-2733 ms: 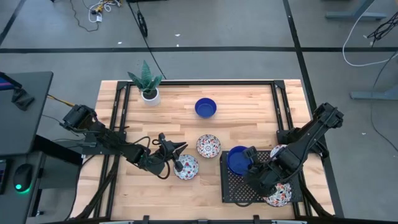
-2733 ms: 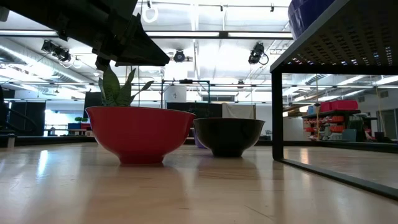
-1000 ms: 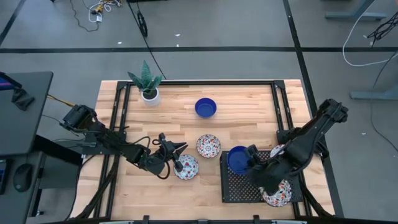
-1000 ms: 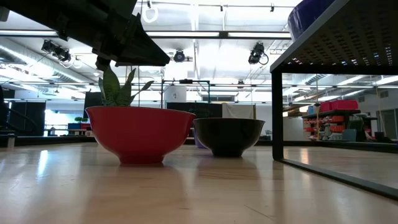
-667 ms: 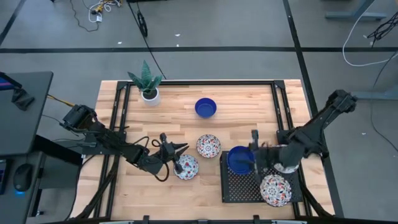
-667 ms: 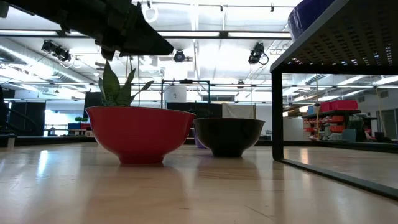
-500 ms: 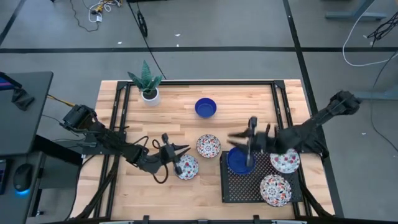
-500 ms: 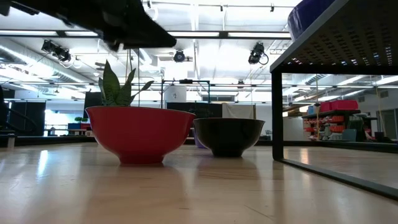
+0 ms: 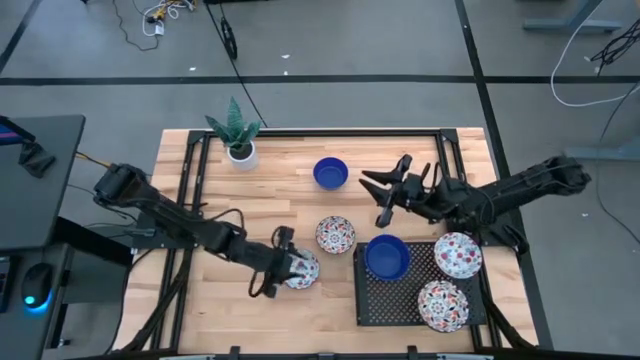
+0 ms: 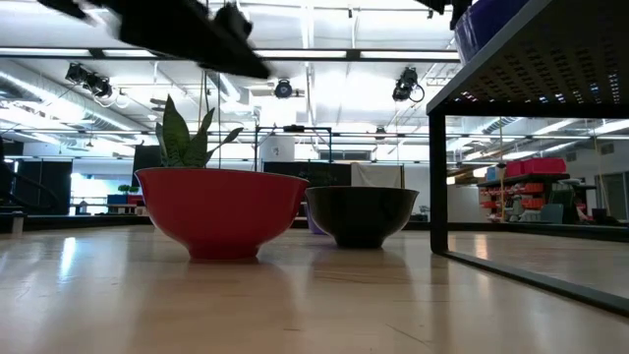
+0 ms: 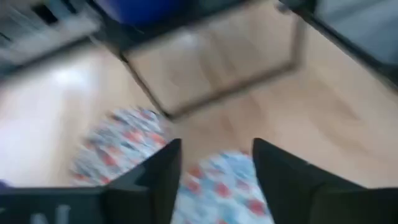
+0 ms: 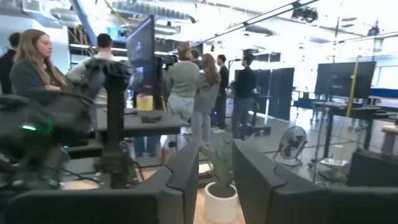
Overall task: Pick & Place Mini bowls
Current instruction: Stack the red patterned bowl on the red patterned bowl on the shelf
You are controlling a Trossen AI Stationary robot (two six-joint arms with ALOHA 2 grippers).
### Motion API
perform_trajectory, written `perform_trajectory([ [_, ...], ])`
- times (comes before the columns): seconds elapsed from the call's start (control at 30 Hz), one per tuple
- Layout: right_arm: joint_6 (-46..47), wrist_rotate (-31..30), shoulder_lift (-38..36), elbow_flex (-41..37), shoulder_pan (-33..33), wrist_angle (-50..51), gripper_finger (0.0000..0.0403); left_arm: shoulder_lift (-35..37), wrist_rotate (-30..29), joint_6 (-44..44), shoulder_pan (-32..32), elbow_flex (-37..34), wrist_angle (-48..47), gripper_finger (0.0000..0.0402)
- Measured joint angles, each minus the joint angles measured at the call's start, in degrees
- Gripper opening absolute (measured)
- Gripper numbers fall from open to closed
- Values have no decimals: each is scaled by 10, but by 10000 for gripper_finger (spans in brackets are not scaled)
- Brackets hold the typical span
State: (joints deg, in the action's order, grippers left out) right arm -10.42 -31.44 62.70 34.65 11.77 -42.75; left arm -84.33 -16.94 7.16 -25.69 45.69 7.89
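Showed a wooden table [image 9: 250,200] from above, with two dark arms reaching in from either side.

Found the left gripper [image 9: 288,266] low at the near middle of the table, right over a floral bowl [image 9: 305,270]. Had its fingers [image 11: 155,180] released and spread apart, with that bowl showing between them and nothing clamped. Could not tell whether the fingers touched the rim.

Placed a second floral bowl [image 9: 335,235] just beside the first, toward the table's centre, and a blue bowl [image 9: 330,172] farther back, standing alone on the wood.

Showed a black mesh rack [image 9: 378,305] at the near right. Held three bowls on top: a blue one [image 9: 386,257] at its left corner and two floral ones [image 9: 458,254] [image 9: 441,305] along its right side.

Found the right gripper [image 9: 372,197] raised above the table, between the lone blue bowl and the rack, pointing toward the left arm. Had its fingers parted and empty, grasping nothing.

Set a small plant [image 9: 236,128] in a white pot [image 9: 241,155] at the far left corner.

Caught several people [image 12: 193,93] standing in the room beyond the table.
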Motion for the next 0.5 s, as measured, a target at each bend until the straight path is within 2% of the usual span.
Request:
perform_trajectory([
  [0.1,-5,0,0,1,-12,4,98,3,39,-94,-5,76,-210,246],
  [0.2,-6,0,0,1,-14,8,98,-1,47,-155,-18,125,-334,263],
  [0.33,0,21,0,1,-10,13,98,-2,48,-194,-53,123,-359,255],
  [0.43,16,62,0,1,-3,17,98,-7,43,-237,-77,91,-330,239],
  [0.5,25,80,0,1,3,21,98,-13,14,-257,-94,69,-298,227],
])
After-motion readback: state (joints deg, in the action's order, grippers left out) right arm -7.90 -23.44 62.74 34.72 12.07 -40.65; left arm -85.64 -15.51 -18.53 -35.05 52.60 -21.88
